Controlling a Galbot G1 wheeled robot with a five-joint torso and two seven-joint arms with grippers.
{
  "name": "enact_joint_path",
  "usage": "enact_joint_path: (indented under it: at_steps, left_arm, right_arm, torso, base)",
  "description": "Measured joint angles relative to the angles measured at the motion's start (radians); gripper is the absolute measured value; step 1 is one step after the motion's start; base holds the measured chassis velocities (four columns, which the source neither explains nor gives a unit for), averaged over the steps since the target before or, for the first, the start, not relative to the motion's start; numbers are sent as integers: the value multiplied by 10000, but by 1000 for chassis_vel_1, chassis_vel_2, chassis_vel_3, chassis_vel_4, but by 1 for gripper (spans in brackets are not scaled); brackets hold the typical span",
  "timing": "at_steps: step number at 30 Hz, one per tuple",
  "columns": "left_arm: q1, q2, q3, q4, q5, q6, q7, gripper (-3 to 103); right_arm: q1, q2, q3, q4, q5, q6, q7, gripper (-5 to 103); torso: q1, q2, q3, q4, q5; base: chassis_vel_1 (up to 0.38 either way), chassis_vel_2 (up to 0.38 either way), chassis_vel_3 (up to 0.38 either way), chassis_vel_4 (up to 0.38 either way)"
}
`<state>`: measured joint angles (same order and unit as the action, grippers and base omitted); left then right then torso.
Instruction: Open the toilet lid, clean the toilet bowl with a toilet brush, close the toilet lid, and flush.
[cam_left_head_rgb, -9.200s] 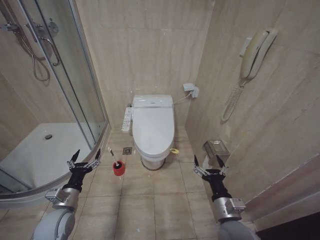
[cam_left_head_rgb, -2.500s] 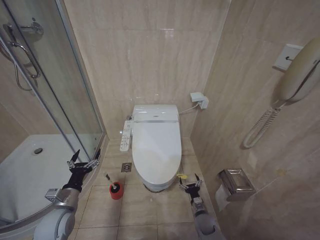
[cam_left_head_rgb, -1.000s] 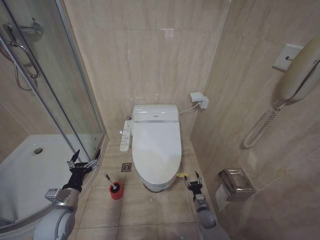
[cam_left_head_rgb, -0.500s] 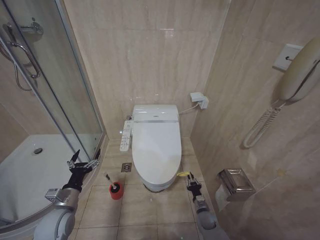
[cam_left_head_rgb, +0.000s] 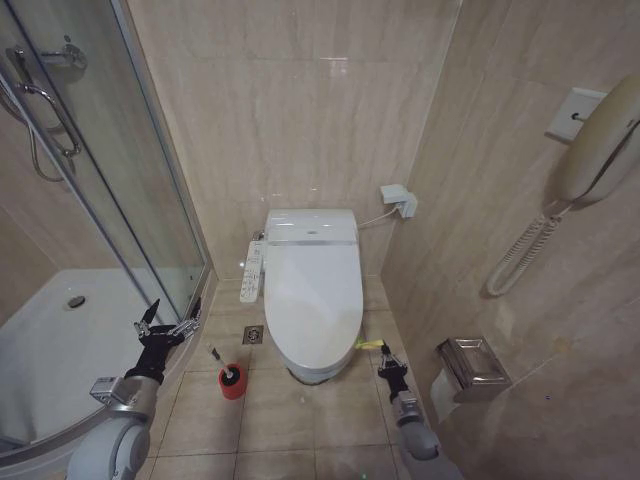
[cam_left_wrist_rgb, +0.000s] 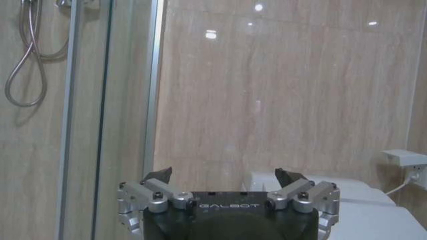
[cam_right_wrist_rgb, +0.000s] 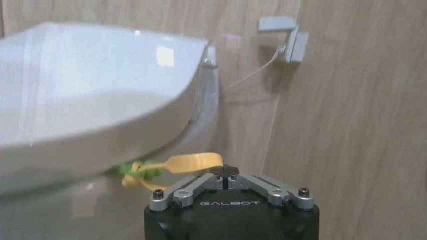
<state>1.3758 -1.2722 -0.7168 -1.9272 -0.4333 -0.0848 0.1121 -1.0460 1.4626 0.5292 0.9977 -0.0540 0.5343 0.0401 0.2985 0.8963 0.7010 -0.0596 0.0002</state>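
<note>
The toilet lid (cam_left_head_rgb: 313, 290) is lying shut over the toilet bowl (cam_left_head_rgb: 316, 372), which is standing against the back wall between the shower enclosure (cam_left_head_rgb: 90, 250) and the side wall; only the bowl's lower front is showing beneath the lid, and its inside is hidden. The lid is still to be raised, so the yellow-green band (cam_right_wrist_rgb: 175, 165) tied at its front right edge is probably serving as a pull tab.

The right end effector (cam_left_head_rgb: 386, 362) is reaching low beside the bowl's front right corner, its fingers (cam_right_wrist_rgb: 212, 178) drawn together with the tips at the band's loop. They are pinching the band, which is caught between the fingertips.

The left end effector (cam_left_head_rgb: 166, 326) is hanging idle with fingers spread wide, near the shower's glass and apart from the toilet.

The toilet brush (cam_left_head_rgb: 226, 368) is standing tilted in its red cup (cam_left_head_rgb: 232, 383) on the floor, left of the bowl and within the left arm's likely reach. Its bristles are largely sunk in the cup.
</note>
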Motion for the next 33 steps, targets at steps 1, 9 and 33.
enact_joint_path:
  at_steps: [1, 9, 33]
  left_arm:
    - [0, 0, 0, 0, 0, 0, 0, 100]
    - [0, 0, -1, 0, 0, 0, 0, 100]
    - [0, 0, 0, 0, 0, 0, 0, 100]
  right_arm:
    - [0, 0, 0, 0, 0, 0, 0, 0]
    - [-982, -318, 37, 2036, 170, 33, 125, 0]
    - [-2926, -1626, 104, 8875, 830, -2255, 668, 0]
  torso:
    - [0, 0, 0, 0, 0]
    - [0, -1, 1, 3, 6]
    - [0, 0, 0, -2, -3]
  base:
    - [0, 0, 0, 0]
    - [0, 0, 0, 0]
    - [0, 0, 0, 0]
